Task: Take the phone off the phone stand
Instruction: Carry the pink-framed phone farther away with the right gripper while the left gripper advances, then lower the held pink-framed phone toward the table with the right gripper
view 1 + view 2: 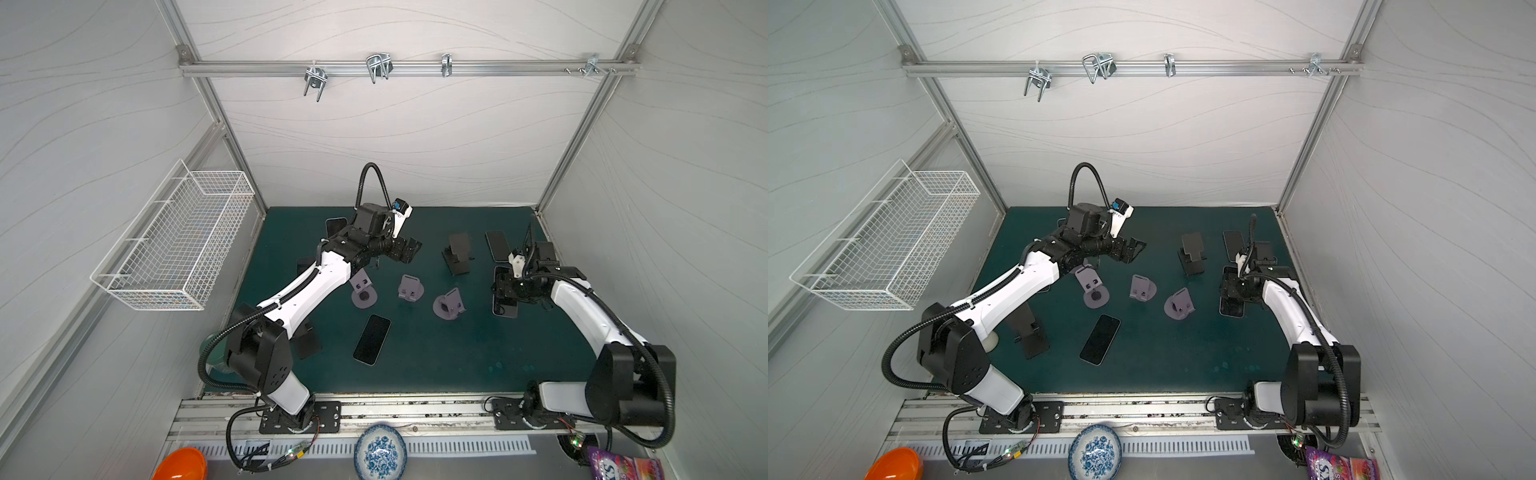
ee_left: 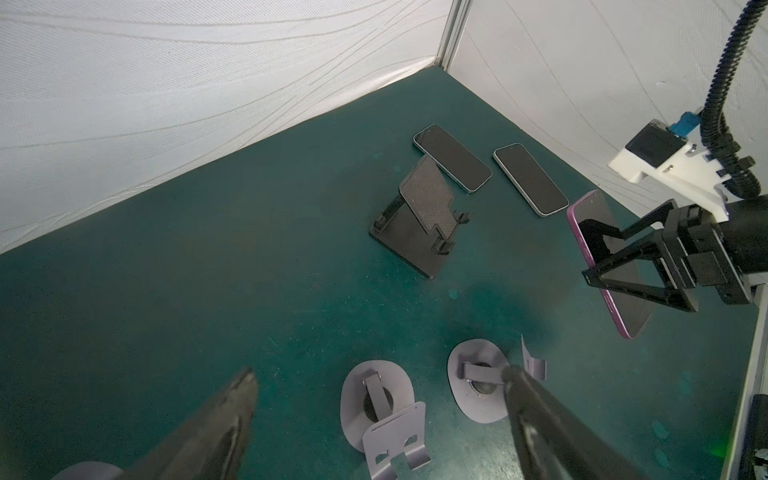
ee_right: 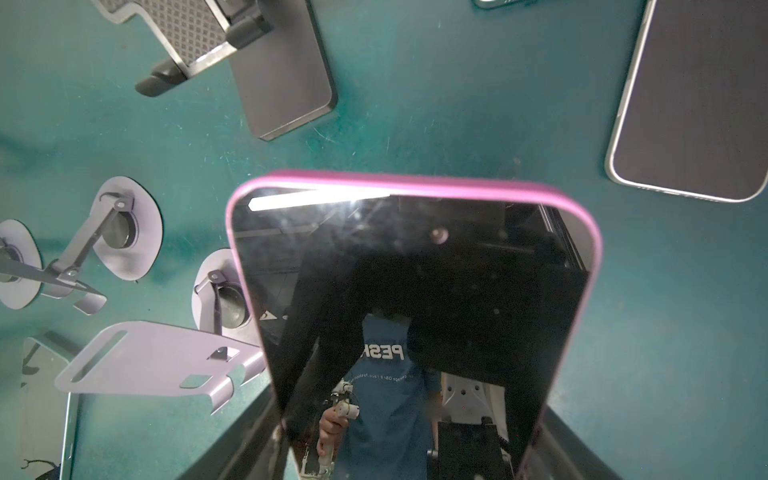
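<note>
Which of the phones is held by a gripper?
The pink-cased phone, clamped by its sides in the right gripper. The two pale-edged phones near it and the black phone mid-mat lie flat.

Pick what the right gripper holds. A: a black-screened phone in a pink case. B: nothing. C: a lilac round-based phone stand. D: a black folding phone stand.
A: in both wrist views the right gripper is shut on the black-screened phone in a pink case.

Even light; phone (image 3: 415, 299) glare; edge distort.
</note>
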